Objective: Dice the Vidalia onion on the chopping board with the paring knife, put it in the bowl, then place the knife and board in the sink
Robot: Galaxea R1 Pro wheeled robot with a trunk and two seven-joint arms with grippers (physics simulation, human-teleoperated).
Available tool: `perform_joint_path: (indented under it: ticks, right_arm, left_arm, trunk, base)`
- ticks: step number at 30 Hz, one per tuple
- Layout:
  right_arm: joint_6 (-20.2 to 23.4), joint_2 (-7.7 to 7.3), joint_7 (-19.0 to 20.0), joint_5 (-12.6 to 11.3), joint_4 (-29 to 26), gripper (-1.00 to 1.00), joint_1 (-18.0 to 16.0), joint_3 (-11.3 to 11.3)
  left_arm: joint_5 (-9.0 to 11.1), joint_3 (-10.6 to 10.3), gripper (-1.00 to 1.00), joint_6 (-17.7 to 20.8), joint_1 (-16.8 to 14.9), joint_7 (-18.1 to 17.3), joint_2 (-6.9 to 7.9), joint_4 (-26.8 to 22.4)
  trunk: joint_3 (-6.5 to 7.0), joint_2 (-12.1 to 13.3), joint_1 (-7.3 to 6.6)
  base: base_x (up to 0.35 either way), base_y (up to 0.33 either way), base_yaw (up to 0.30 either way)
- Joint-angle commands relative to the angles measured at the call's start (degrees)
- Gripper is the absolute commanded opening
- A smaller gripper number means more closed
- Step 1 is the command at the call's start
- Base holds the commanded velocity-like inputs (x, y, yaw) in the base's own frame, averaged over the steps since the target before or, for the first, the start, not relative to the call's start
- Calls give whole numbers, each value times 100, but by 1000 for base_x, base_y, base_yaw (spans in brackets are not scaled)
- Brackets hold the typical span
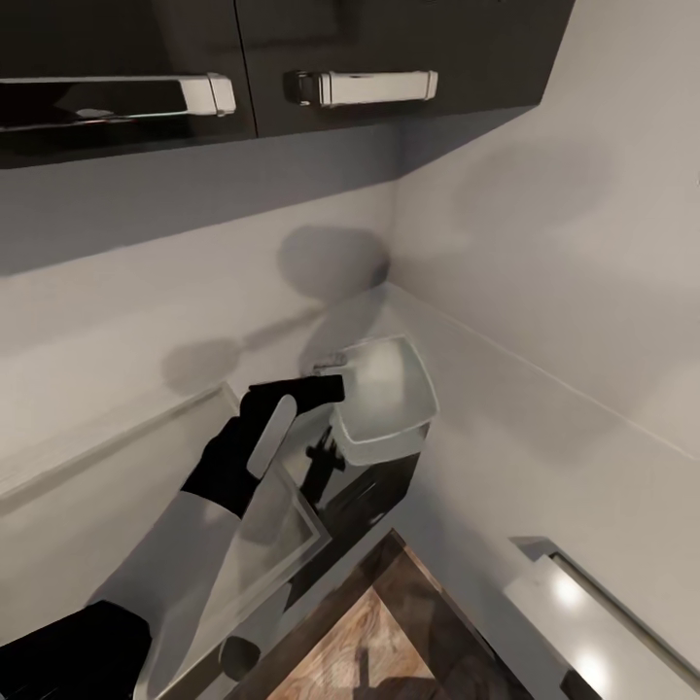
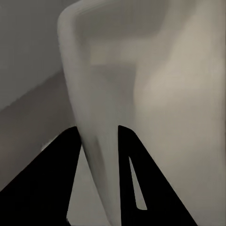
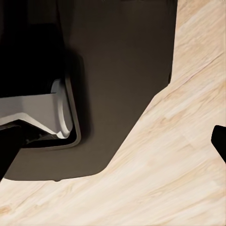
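Observation:
The white squarish bowl (image 1: 389, 397) is at the far corner of the grey countertop (image 1: 58, 544), close to the two walls. My left gripper (image 1: 326, 387) is shut on its near rim. In the left wrist view the two black fingers (image 2: 70, 155) pinch the thin bowl wall (image 2: 108, 94) between them. I cannot tell whether the bowl rests on the countertop or hangs just above it. One black fingertip (image 3: 220, 141) of my right gripper shows at the frame's edge, standing wide with nothing between the fingers. The onion, chopping board and paring knife are out of view.
Dark upper cabinets with silver handles (image 1: 369, 87) hang above. Dark cabinet fronts (image 1: 374, 496) drop below the countertop's end to brown wood flooring (image 1: 360, 632). A white unit (image 1: 583, 612) stands at the lower right. The right wrist view looks down on pale wood floor (image 3: 179, 155) and the robot's dark base (image 3: 122, 70).

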Motion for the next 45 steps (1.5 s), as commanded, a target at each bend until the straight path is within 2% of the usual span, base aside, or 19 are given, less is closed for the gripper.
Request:
perform_joint_path:
  ticks: [1, 10, 25, 33, 37, 45]
  right_arm:
    - [-20, 1, -17, -57, 5, 100, -3, 49]
    - [-27, -8, -17, -57, 4, 100, -3, 48]
    - [-33, -34, -17, -64, -4, 100, -3, 48]
    - [-51, -35, -17, -66, -13, 100, -3, 48]
    - [-225, -35, -23, -63, -13, 100, -3, 48]
    - [-281, -35, -34, -57, -13, 100, -3, 48]
  left_arm:
    - [64, -9, -100, 22, -4, 59, 3, -45]
    - [64, -5, -100, 33, -4, 76, 16, -339]
    - [63, 8, -100, 42, -4, 82, 34, -536]
    - [63, 8, -100, 43, -4, 86, 66, -664]
    - [63, 8, -100, 43, -4, 87, 71, -768]
    - [63, 8, -100, 49, -4, 87, 76, -840]
  trunk:
    - [0, -9, 3]
    - [82, -9, 3]
    - [219, -9, 3]
    - [292, -9, 3]
    - [328, -9, 3]
    - [391, -9, 3]
  base:
    - [0, 0, 0]
    - [0, 0, 0]
    - [-21, 0, 0]
    - [-290, 0, 0]
    - [-332, 0, 7]
    - [-333, 0, 166]
